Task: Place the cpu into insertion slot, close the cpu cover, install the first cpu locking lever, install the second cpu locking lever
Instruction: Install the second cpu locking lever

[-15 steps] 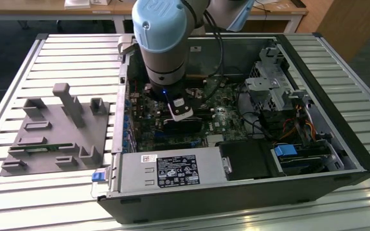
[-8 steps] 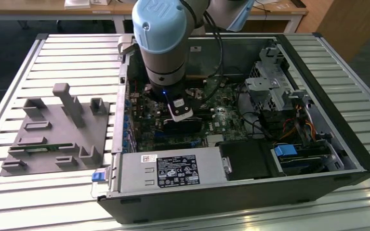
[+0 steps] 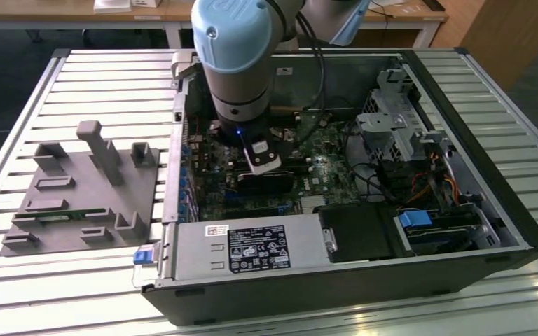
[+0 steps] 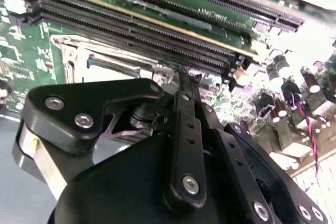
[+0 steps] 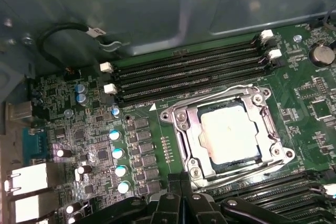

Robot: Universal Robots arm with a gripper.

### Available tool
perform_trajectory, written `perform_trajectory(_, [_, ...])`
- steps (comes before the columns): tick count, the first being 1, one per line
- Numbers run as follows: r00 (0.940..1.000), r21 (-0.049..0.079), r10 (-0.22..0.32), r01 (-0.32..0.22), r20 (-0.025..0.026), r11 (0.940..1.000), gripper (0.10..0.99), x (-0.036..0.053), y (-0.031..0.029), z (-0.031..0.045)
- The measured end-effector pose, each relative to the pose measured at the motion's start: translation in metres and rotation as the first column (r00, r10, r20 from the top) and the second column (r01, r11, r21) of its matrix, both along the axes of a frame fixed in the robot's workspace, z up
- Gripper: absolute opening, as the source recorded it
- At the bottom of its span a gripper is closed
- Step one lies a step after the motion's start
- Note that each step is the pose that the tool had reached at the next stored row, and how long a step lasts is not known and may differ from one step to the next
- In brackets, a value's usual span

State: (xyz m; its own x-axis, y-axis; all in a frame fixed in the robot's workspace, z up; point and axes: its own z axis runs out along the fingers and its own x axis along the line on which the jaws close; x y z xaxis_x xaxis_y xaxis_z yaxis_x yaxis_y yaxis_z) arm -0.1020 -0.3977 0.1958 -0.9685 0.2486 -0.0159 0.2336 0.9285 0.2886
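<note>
Gripper (image 4: pixel 181 74) sits low inside the open PC case (image 3: pixel 493 175), right over the motherboard (image 3: pixel 325 175). Your fingers (image 4: pixel 184 129) look pressed together with nothing between them, tips meeting at a narrow point in the second wrist view. Same tips poke in at the edge of the first wrist view (image 5: pixel 184 182), just beside the socket's near edge.

Just ahead of your fingertips: the cpu (image 5: pixel 229 134) lies flat in the insertion slot (image 5: pixel 197 142), pale face up, seated square. The cpu cover (image 5: pixel 223 106) is down around it, frame lying flat with the chip showing through the cut-out. A thin wire lever (image 5: pixel 239 87) runs along the far side of the frame, another (image 5: pixel 247 174) along the near side by your fingertips. Whether either is hooked I can't say for sure, glare washes out the clips.

Beyond the socket, away from you: a bank of black memory slots (image 5: pixel 184 72). Second bank (image 5: pixel 273 195) next to your fingers on the near side.

Exterior view: the arm (image 3: pixel 236 63) drops straight down into the case. Grey power supply (image 3: pixel 241 252) sits near you. A grey fixture tray (image 3: pixel 82 189) is well apart, outside the case on the slatted table (image 3: pixel 26 98), on the exterior view's left.
</note>
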Motion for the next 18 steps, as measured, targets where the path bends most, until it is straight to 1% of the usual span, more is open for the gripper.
perform_trajectory(10, [1.0000, 0.001, 0.000, 0.000, 0.0000, 1.0000, 0.106, 0.0012, 0.0000, 0.0159])
perform_trajectory(12, [1.0000, 0.001, -0.001, 0.001, 0.0000, 1.0000, 0.106, 0.0055, 0.0001, 0.0159])
perform_trajectory(18, [1.0000, 0.001, -0.001, 0.001, -0.0014, 1.0000, 0.106, 0.0259, 0.0001, 0.0159])
